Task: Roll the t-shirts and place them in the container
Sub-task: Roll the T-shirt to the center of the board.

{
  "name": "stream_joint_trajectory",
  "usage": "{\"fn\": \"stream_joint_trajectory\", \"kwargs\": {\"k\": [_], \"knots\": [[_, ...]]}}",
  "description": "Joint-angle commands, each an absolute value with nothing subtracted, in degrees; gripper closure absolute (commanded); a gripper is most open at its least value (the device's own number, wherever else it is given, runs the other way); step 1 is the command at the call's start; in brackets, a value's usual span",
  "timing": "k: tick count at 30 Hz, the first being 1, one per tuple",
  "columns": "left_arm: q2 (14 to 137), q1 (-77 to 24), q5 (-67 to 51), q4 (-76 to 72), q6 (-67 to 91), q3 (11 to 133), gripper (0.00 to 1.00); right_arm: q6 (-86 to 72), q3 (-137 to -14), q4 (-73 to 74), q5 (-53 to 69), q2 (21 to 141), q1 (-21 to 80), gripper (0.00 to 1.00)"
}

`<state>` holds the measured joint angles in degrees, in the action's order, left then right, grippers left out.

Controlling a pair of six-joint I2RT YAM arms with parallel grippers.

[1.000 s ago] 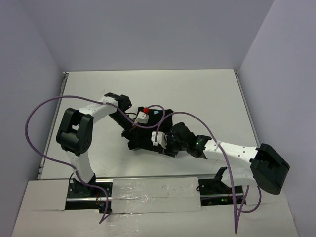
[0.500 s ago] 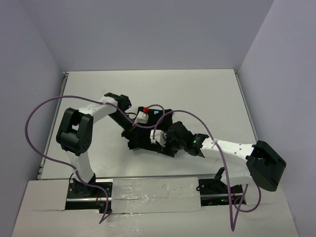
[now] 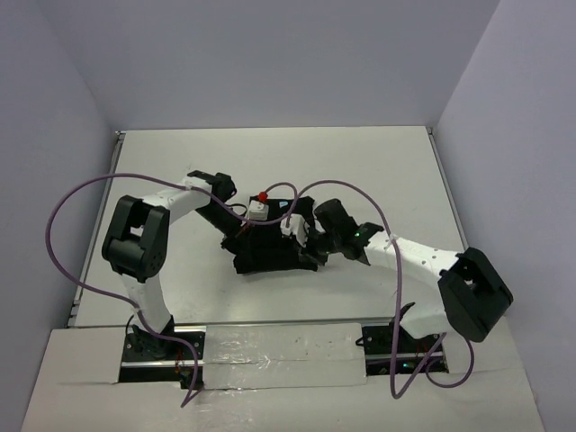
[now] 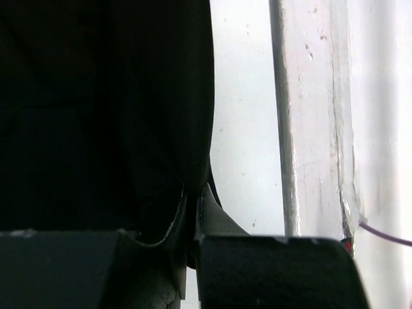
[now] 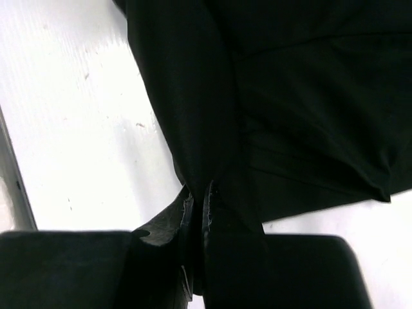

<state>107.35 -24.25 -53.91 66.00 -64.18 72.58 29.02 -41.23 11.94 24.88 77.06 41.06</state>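
The black t-shirt [image 3: 270, 256] lies bunched in a small heap in the middle of the white table [image 3: 378, 171]. My left gripper [image 3: 248, 236] sits at the heap's left side. In the left wrist view its jaws [image 4: 192, 193] stand nearly together with the t-shirt's [image 4: 96, 96] edge pinched at the tips. My right gripper [image 3: 304, 236] is at the heap's right side. The right wrist view has it [image 5: 198, 193] shut on a fold of the t-shirt [image 5: 290, 96], which rises taut from the jaws.
A raised rim [image 3: 450, 198] runs round the table, with walls close behind. A foil-taped strip [image 3: 288, 346] lies between the arm bases. Purple cables [image 3: 67, 207] loop over both arms. The table's edge strip [image 4: 309, 129] lies beside the left gripper.
My right gripper has moved away from the near edge and has shut on the t-shirt's right side, drawing the heap in narrower. The left arm has barely moved.
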Motion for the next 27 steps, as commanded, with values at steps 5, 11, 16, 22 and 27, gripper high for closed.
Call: {"fn": "stream_joint_trajectory", "kwargs": {"k": [5,11,16,22,27], "knots": [[110.5,-23.7,-51.0,58.8,-57.5,74.2,0.88,31.6,-55.7,25.7,29.4,91.9,37.8,1.0],[110.4,-23.6,-44.4,52.3,-54.6,72.5,0.76,32.5,-58.0,27.4,28.8,94.6,36.1,0.98],[110.6,-23.6,-41.4,47.7,-50.0,74.0,0.72,33.0,-58.6,29.4,28.5,95.0,34.9,0.93],[110.6,-24.1,-37.9,43.1,-45.6,73.7,0.63,31.9,-59.9,29.7,25.3,98.5,34.9,0.69],[109.7,-24.3,-34.3,38.9,-39.5,73.3,0.55,29.9,-59.8,28.4,22.4,98.4,34.7,0.61]]}}
